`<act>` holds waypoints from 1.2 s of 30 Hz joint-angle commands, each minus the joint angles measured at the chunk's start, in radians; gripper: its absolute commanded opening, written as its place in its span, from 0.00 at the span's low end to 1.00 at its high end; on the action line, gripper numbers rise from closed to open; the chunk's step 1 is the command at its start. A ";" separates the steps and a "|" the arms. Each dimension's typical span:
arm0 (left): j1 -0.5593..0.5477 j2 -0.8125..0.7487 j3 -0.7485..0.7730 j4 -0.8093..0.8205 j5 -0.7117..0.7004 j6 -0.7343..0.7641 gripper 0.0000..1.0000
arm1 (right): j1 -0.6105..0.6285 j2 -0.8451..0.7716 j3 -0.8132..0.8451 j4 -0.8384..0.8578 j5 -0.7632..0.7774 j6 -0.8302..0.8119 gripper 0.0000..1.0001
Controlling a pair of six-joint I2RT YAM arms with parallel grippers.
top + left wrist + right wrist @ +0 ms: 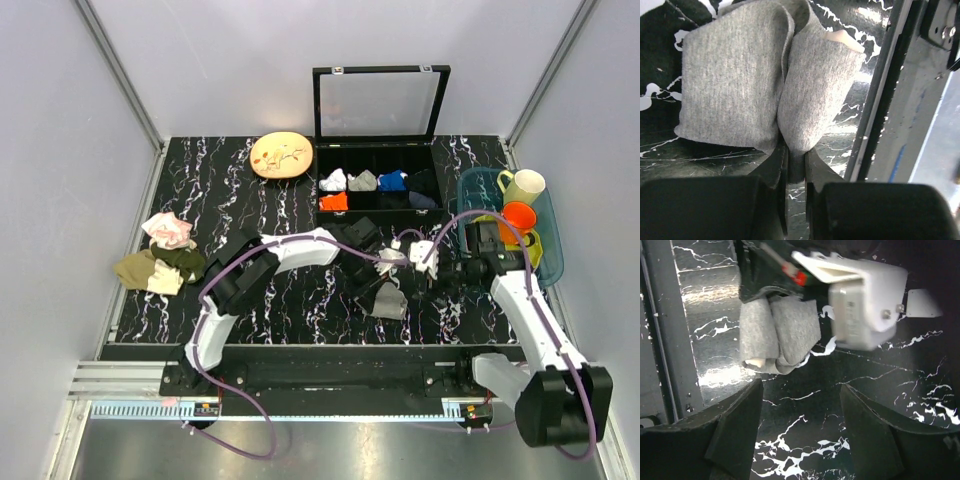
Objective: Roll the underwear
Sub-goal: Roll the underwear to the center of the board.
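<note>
Grey walls around a black white-veined worktop [300,300]. At the back, a black compartment box [377,212] with its lid [380,103] standing open. It holds small rolled cloths: a white roll [333,180], a grey roll [362,181], a blue roll [392,181], an orange roll [334,201] and darker ones too dim to make out. At the right, a blue see-through basket [470,190] holds a cream mug [525,185] and an orange cup [518,215]. A tan plate [281,156] sits left of the box. A pink-and-white cloth [168,230] and olive-green and tan cloths [160,268] are piled at the left edge. The underwear [390,300] is front centre-right, near the worktop's near edge. It is folded into two side-by-side lobes with a cream edge at one end. The left hand [795,155] pinches the fold between the lobes, jaws narrow. Can't tell if it is lifted. The right hand [801,390] sits near it, jaws wide, holding nothing.
</note>
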State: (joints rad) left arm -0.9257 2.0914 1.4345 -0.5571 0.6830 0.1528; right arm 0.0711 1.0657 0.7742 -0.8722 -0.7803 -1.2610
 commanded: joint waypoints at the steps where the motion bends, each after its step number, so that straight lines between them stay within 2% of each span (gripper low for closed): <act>1: 0.005 0.124 0.073 -0.191 0.026 -0.056 0.03 | 0.006 -0.055 -0.059 -0.040 -0.071 -0.217 0.73; 4: 0.019 0.171 0.145 -0.225 0.042 -0.085 0.04 | 0.022 -0.012 -0.070 -0.112 -0.115 -0.342 0.75; 5: 0.021 0.186 0.164 -0.236 0.049 -0.090 0.04 | 0.060 -0.003 -0.075 -0.103 -0.103 -0.339 0.75; 8: 0.027 0.257 0.236 -0.279 0.061 -0.114 0.06 | 0.152 0.014 -0.117 -0.012 -0.018 -0.279 0.74; 10: 0.030 0.280 0.266 -0.294 0.076 -0.130 0.08 | 0.255 0.016 -0.138 0.070 0.042 -0.230 0.74; 15: 0.050 0.320 0.280 -0.281 0.095 -0.150 0.09 | 0.422 0.092 -0.171 0.194 0.148 -0.152 0.70; 19: 0.064 0.312 0.262 -0.236 0.093 -0.194 0.12 | 0.473 0.155 -0.220 0.295 0.289 -0.140 0.68; 22: 0.071 0.289 0.239 -0.195 0.092 -0.220 0.14 | 0.473 0.197 -0.234 0.338 0.335 -0.126 0.63; 26: 0.080 0.257 0.215 -0.146 0.092 -0.243 0.23 | 0.473 0.208 -0.256 0.364 0.361 -0.117 0.59; 29: 0.093 0.194 0.161 -0.067 0.075 -0.275 0.33 | 0.473 0.220 -0.250 0.360 0.381 -0.086 0.47; 32: 0.119 0.084 0.051 0.086 0.066 -0.323 0.37 | 0.473 0.243 -0.230 0.349 0.404 -0.054 0.31; 33: 0.128 0.052 0.018 0.176 0.043 -0.356 0.45 | 0.473 0.247 -0.225 0.346 0.409 -0.042 0.29; 36: 0.163 -0.056 -0.101 0.308 -0.011 -0.400 0.56 | 0.473 0.258 -0.211 0.329 0.412 -0.034 0.25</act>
State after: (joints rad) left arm -0.8204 2.1494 1.4319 -0.4995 0.8585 -0.1902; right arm 0.5434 1.2655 0.5846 -0.5014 -0.5140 -1.3434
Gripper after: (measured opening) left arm 0.493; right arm 0.271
